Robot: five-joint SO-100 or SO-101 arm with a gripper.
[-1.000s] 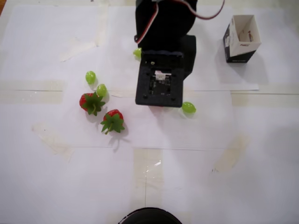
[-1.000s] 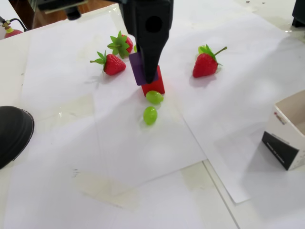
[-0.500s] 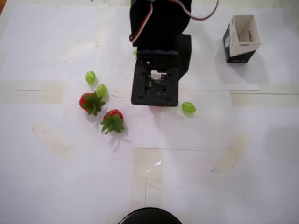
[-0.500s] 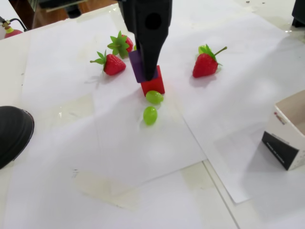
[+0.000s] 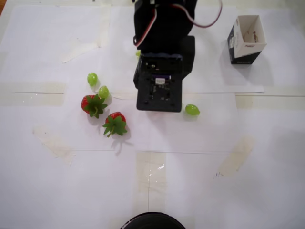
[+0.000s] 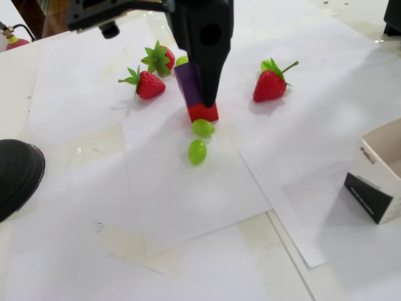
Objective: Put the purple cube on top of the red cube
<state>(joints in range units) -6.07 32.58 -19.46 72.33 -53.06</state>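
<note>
In the fixed view the gripper (image 6: pixel 202 94) was clamped on the purple cube (image 6: pixel 187 84), jaws shut on its sides w/ the cube held low, its bottom edge at or just above the top of the red cube (image 6: pixel 203 113) — contact couldn't be told for sure. The purple cube looked a bit tilted and offset toward the left of the red one in that view, prob. because the near finger covered its right half and the grip came down at an angle. The red cube sat flat on the white paper (image 6: pixel 188 188), w/ a green grape (image 6: pixel 203 128) touching or just beside its front and a second grape (image 6: pixel 197 151) near that one; three strawberries (image 6: pixel 270 83) lay apart around the spot. From overhead the arm (image 5: pixel 159 71) hid both cubes entirely, so alignment couldn't be checked there — only a grape (image 5: pixel 192 109) showed beside the wrist block. Judged as the placing step, nearly done: the hold was kept tight so the cube wouldn't drop skewed. Next would need squaring the cube over the red one before letting go; risk was it sliding off the edge or nudging the red cube into the grape.
</note>
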